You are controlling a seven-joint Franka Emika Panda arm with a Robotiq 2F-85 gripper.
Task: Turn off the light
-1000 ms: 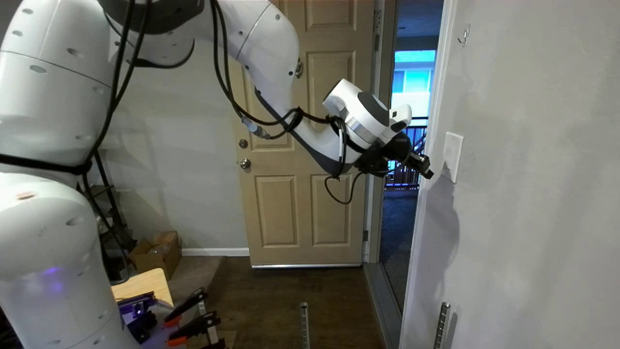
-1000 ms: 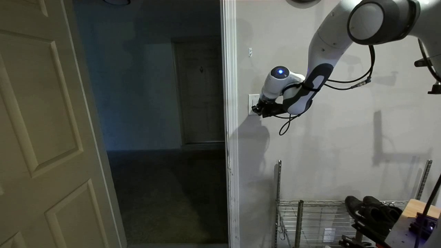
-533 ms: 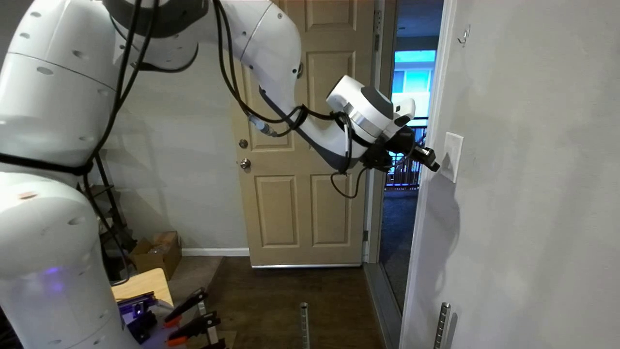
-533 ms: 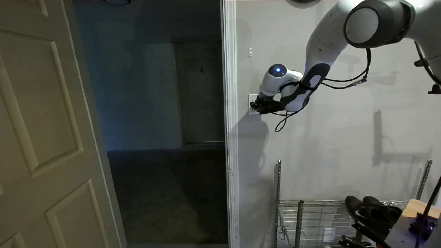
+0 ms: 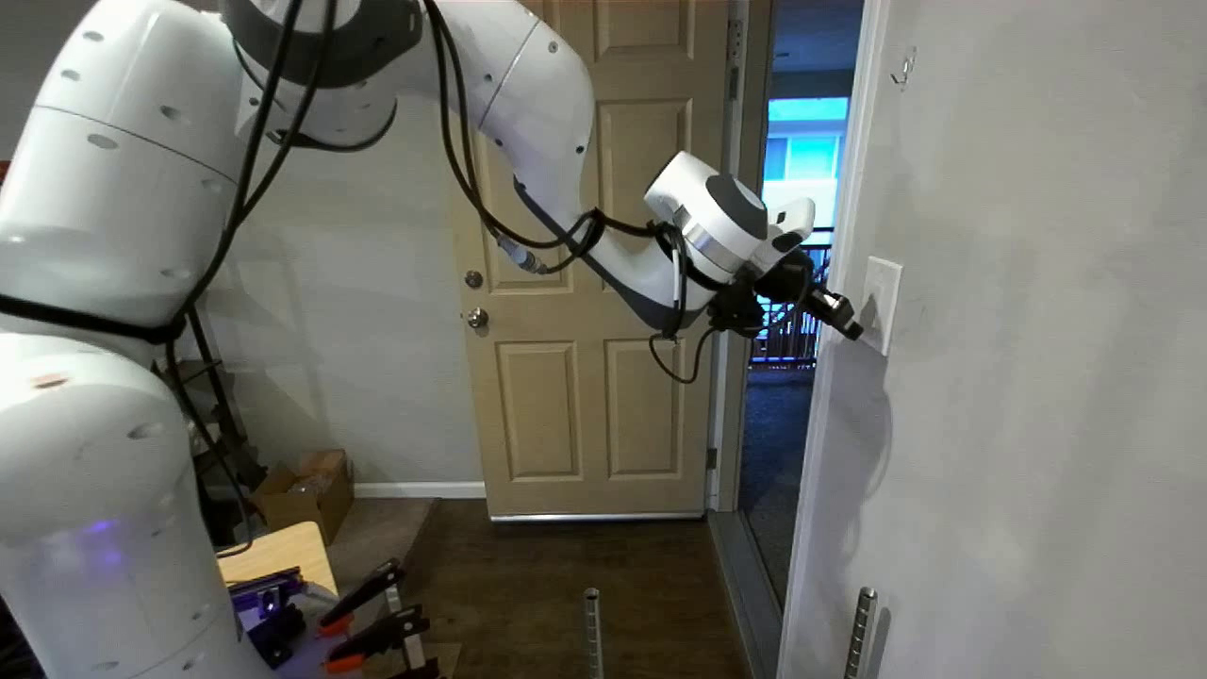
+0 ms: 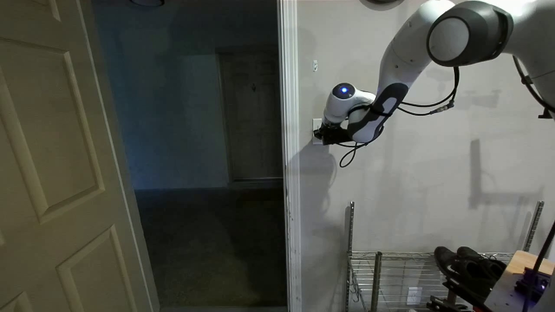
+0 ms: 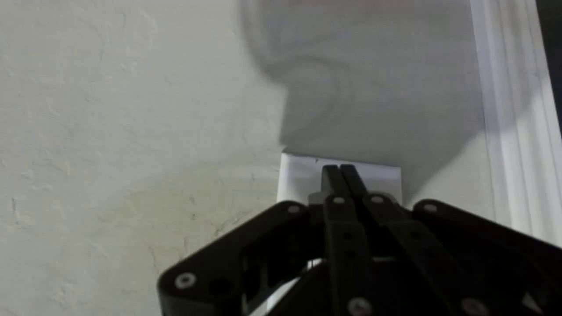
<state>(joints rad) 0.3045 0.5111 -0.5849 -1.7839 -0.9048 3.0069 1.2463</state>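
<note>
The light switch is a white upright plate (image 5: 884, 294) on the wall beside the door frame. It also shows in an exterior view (image 6: 317, 124), partly behind the gripper, and in the wrist view (image 7: 300, 173), where the fingers cover much of it. My gripper (image 5: 854, 331) is black, with its fingertips close to the lower part of the plate; I cannot tell whether they touch it. In the wrist view the gripper (image 7: 340, 166) is shut, its two fingers together with nothing between them. The rocker is mostly hidden behind the fingers. No lamp is in view.
A door frame (image 6: 289, 173) with an open doorway stands beside the switch. A small hook (image 5: 905, 68) is on the wall above the plate. A wire shelf (image 6: 390, 260) with black shoes (image 6: 470, 264) stands below. A cream door (image 5: 594, 415) is behind the arm.
My gripper has moved toward the wall and nearer the switch plate, rising a little and then dipping slightly. The gripper's shadow now falls on the lower part of the plate.
</note>
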